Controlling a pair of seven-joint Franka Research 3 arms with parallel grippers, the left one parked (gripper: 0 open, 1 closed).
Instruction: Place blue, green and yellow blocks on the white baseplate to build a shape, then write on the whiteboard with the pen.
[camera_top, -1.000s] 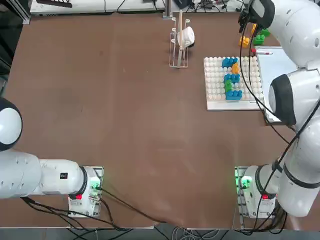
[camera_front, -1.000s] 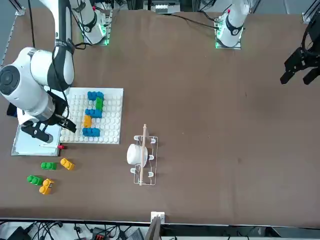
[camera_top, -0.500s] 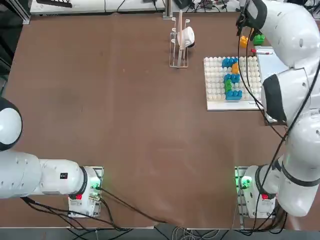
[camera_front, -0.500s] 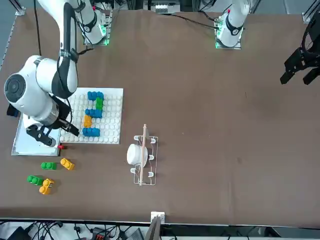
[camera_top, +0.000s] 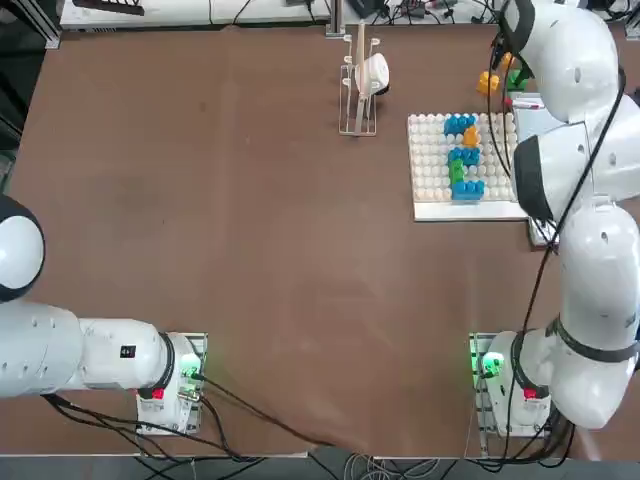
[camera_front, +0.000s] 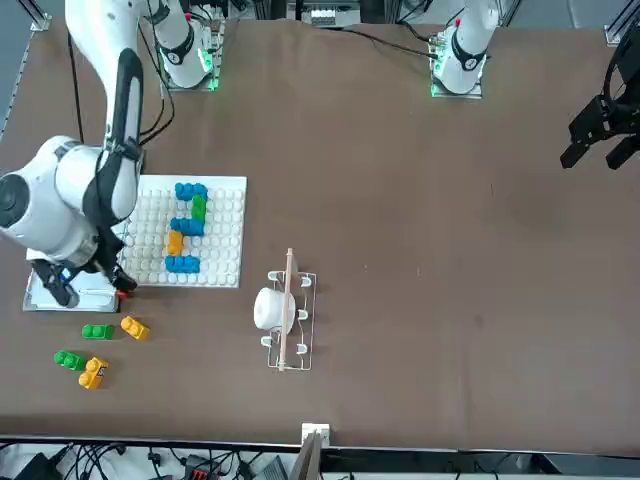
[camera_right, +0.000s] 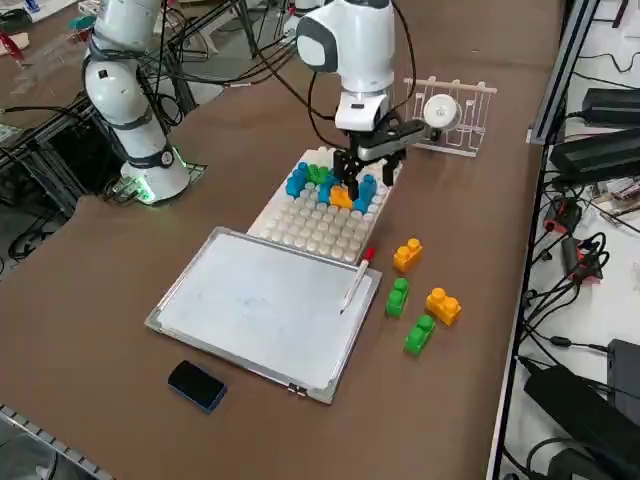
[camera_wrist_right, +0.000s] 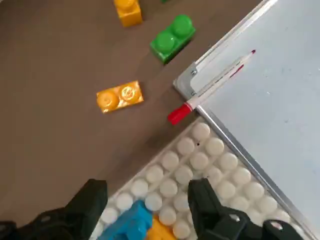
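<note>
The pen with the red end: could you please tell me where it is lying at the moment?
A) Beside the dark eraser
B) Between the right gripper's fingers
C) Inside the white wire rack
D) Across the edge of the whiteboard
D: the pen lies over the metal frame of the whiteboard, its red end sticking out past it.

Glossy white whiteboard (camera_right: 270, 305), metal-framed; studded plastic baseplate (camera_right: 318, 232); matt brown table (camera_right: 280, 440).

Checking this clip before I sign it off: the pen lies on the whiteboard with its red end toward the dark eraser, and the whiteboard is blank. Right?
Not quite: the pen's red end points away from the dark eraser, as the right side view shows. The whiteboard is indeed blank.
</note>
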